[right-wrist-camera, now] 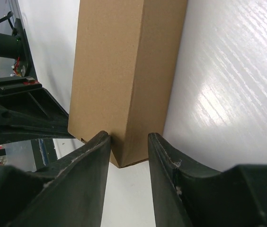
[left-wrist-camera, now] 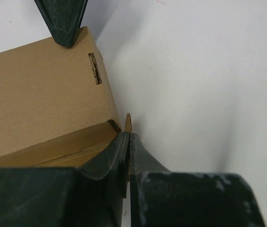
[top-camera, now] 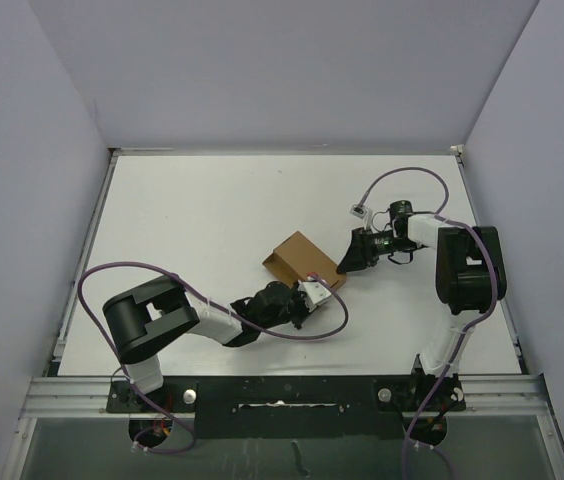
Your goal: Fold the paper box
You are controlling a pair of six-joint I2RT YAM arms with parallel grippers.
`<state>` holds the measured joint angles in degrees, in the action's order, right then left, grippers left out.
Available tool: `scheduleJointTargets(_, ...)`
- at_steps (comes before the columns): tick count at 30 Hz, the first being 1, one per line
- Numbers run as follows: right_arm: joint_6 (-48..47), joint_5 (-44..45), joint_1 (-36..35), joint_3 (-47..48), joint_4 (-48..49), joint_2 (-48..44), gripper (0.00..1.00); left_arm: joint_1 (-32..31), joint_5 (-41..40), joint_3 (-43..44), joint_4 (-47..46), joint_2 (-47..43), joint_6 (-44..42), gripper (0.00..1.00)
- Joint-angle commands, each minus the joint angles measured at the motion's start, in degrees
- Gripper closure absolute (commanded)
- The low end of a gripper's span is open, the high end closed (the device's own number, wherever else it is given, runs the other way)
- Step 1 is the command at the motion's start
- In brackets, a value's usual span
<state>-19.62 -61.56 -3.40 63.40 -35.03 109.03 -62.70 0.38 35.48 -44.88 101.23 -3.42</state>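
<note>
Closest up, the left pincer (left-wrist-camera: 128,138) is pinched shut on a thin flap of the paper box (top-camera: 300,258). That brown box lies on the white table (top-camera: 192,220), near the middle, between both pincers. Over on the right, the right pincer (right-wrist-camera: 128,139) is half open, with one finger on each side of the box's end. I cannot tell if it squeezes.

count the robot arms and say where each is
2. The left arm comes from near left, left tool pinching a flap at the near corner of the paper box; the right arm from the right, right tool straddling its right corner.
</note>
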Motion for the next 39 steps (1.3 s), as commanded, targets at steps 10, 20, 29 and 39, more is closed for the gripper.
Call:
scheduleJointTargets(10,1.92,3.29,-0.26,0.9,0.7,-0.14,0.7,0.1,-2.09,-0.25,-2.9,0.26,1.84,1.0)
scheduleJointTargets(20,2.3,4.93,-0.27,0.85,0.9,0.05,0.71,0.71,-2.92,-2.22,-4.96,-0.11,4.1,1.0)
scheduleJointTargets(29,2.3,5.54,-0.37,0.94,0.86,0.37,0.71,1.43,-2.76,-3.65,-6.85,0.1,6.17,1.0)
scheduleJointTargets(39,2.24,6.36,-0.42,1.12,0.67,0.95,0.71,2.31,-2.99,-5.77,-11.12,1.05,8.39,1.0)
